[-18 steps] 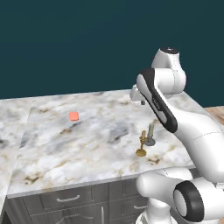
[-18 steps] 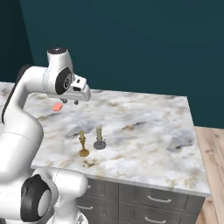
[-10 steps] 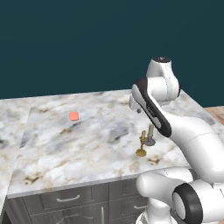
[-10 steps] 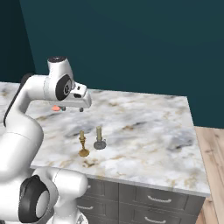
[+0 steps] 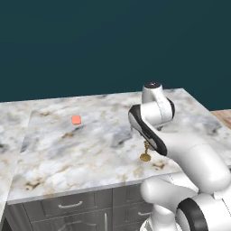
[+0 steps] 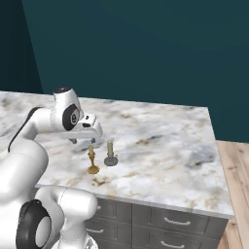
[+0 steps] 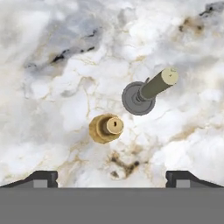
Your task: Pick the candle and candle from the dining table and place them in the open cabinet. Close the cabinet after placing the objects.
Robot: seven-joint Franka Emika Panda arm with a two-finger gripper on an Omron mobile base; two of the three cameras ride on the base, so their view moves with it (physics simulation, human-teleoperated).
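Claw poised over the two candles on the marble dining table (image 6: 165, 146)

Under the claw (image 7: 111, 177) spreads the table; its jaws stand wide apart, holding nothing. The grey-holder candle (image 7: 144, 94) stands ahead and slightly right of the fingertips (image 7: 41, 178), the brass-holder candle (image 7: 107, 127) nearer, almost centred between them, both upright and close together.

Brass-gold candle (image 7: 107, 127); grey candle (image 7: 138, 98); brown-veined marble table (image 5: 54, 153); seemingly orange-red block (image 5: 76, 119).

no legible txt, no labels, brands, nos. or signs anywhere
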